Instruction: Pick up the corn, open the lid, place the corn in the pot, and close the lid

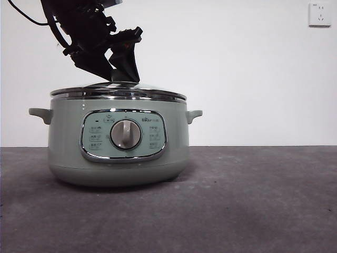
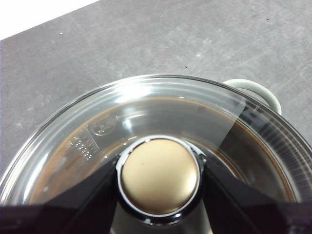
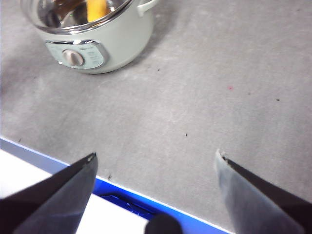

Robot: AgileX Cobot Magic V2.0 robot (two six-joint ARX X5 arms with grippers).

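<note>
- I think I'm almost done: the small yellow-orange toy corn (image 3: 96, 9) lies inside the big sage-green cooking pot (image 1: 118, 139) on the grey desk (image 1: 253, 200).
- The round glass lid (image 2: 146, 122) sits on the pot.
- My left end effector (image 2: 160, 178) squeezes its knob; letting go is left.
- My right end effector (image 3: 156, 168) waits wide open, holding nothing.
- I count one corn, one lid, one pot.

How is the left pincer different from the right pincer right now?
The left pincer is down at the pot, its jaws on either side of the lid's knob; the right pincer hangs away from the pot, over bare table. The left pincer's jaws are pressed against the knob; the right pincer's jaws are spread wide around nothing. Both have two black jaws.
</note>
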